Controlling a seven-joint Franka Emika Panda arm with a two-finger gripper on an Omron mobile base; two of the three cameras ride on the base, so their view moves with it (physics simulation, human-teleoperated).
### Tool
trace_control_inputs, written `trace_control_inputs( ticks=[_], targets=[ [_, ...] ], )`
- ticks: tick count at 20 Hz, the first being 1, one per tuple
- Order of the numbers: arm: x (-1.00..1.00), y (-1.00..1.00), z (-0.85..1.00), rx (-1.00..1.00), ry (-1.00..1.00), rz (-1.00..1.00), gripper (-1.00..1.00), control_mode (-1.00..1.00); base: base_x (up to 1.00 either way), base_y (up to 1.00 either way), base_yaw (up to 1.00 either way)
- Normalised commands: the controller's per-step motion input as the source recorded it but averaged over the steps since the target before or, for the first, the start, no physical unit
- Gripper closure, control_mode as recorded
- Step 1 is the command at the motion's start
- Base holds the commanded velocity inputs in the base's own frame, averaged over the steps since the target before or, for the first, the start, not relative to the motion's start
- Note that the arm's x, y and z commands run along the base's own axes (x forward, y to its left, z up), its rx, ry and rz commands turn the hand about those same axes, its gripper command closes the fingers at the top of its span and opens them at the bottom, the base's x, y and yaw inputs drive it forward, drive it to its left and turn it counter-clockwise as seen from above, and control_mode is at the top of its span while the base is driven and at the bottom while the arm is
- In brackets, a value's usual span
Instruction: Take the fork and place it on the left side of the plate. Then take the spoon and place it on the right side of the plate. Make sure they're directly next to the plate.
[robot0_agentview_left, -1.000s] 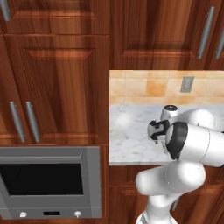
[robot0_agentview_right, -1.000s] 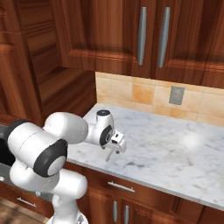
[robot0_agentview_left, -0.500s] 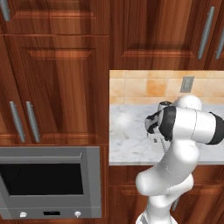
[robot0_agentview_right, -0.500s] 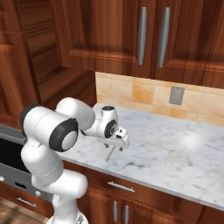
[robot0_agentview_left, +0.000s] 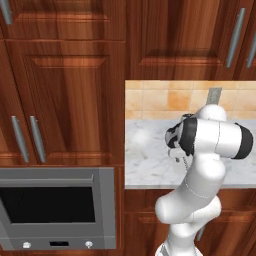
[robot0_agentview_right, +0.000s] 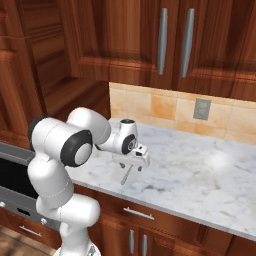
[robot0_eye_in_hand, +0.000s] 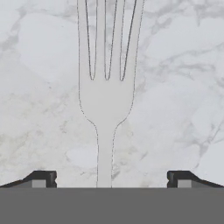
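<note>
The fork (robot0_eye_in_hand: 106, 94) is slim and silver-grey and lies flat on the marble counter (robot0_agentview_right: 200, 172), tines pointing to the top of the hand view. My gripper (robot0_eye_in_hand: 111, 179) hangs just above its handle, open, with one dark fingertip (robot0_eye_in_hand: 43, 178) on each side and clear gaps to the metal. From the right base view the gripper (robot0_agentview_right: 132, 165) points down over the fork (robot0_agentview_right: 126, 175) near the counter's front edge. In the left base view the gripper (robot0_agentview_left: 179, 156) sits low beside the white forearm. The spoon and the plate are out of view.
A tiled backsplash with a grey outlet (robot0_agentview_right: 202, 109) runs behind the counter. Wooden wall cabinets hang above it. A tall wooden cabinet closes the counter's left end, with an oven (robot0_agentview_left: 50, 205) below. Drawers with metal handles (robot0_agentview_right: 138, 213) sit under the front edge.
The arm's elbow and shoulder have swung round while the hand stayed over the fork and rose slightly. The fork has not moved and the jaws stay open.
</note>
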Motion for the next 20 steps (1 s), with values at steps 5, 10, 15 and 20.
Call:
trace_control_inputs(
  ticks=[5, 10, 15, 20],
  targets=[
    [0.01, 0.09, -0.62, 0.0, 0.0, 0.01, 1.0, -1.0, 0.0, 0.0, 0.0],
    [0.05, 0.24, -0.58, 0.0, 0.0, 0.0, 1.0, -1.0, 0.0, 0.0, 0.0],
    [-0.01, 0.24, -0.42, 0.0, -0.05, 0.0, 1.0, -1.0, 0.0, 0.0, 0.0],
    [-0.09, 0.2, -0.24, 0.0, -0.11, 0.0, 1.0, -1.0, 0.0, 0.0, 0.0]
  ],
)
